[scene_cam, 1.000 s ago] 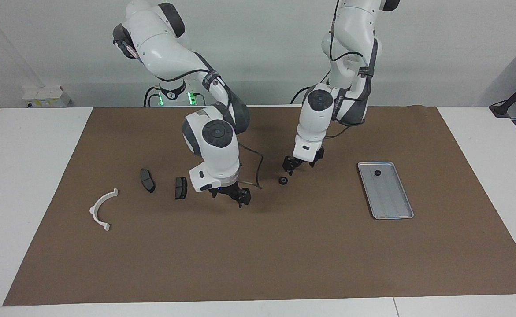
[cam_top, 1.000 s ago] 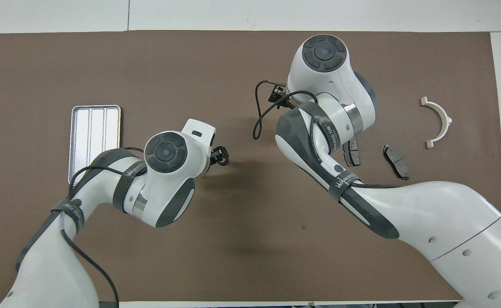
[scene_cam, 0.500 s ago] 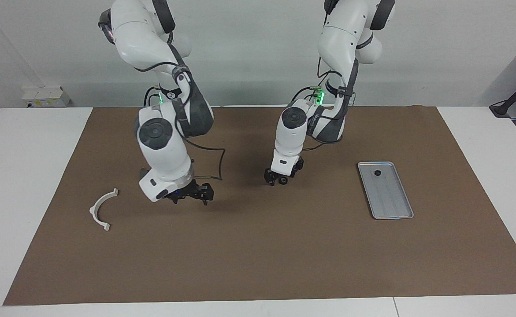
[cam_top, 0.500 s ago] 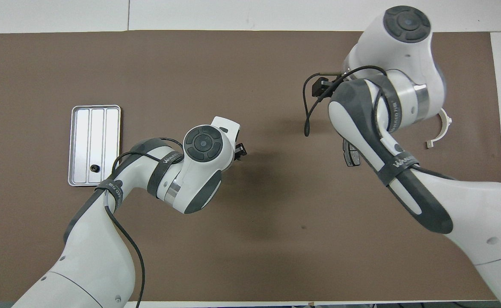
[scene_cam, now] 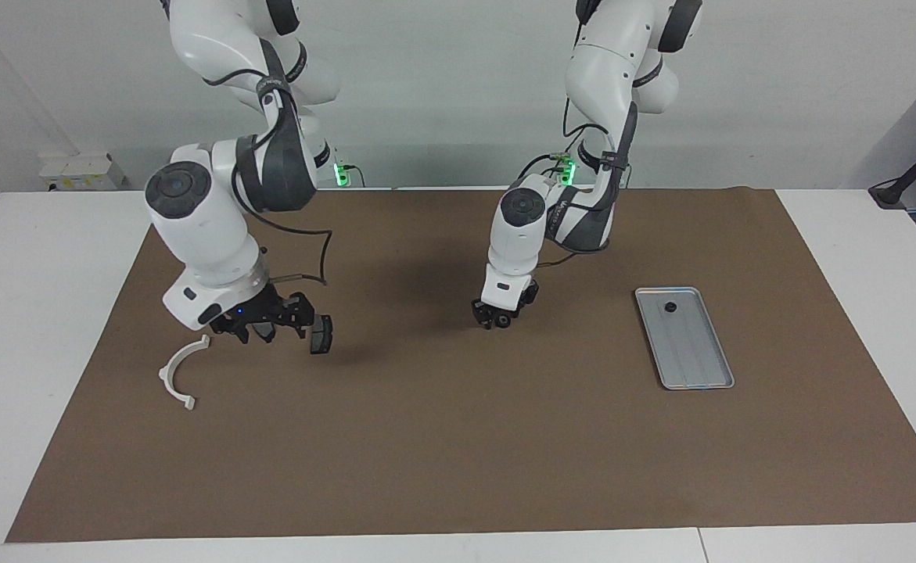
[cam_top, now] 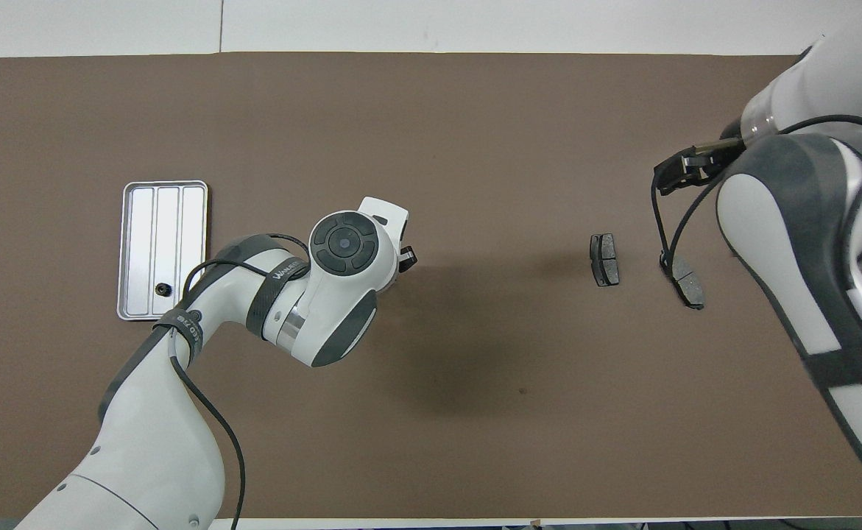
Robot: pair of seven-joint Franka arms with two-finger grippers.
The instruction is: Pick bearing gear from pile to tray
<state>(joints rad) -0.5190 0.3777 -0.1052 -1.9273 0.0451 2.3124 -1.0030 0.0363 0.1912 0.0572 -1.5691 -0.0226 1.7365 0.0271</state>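
Left gripper (scene_cam: pixel 497 319): my jaws narrowed onto bearing gear, low on mat, for lifting to tray (scene_cam: pixel 700 367).
Right gripper (scene_cam: pixel 258 328): wide, empty, moving high over mat.

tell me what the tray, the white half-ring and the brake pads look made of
Tray: apparently metal, silver-grey with a dull sheen and pressed lengthwise ridges. White half-ring bracket: probably plastic, uniformly white, matte. Two brake pads: dark grey, flat and matte; material unclear from here.
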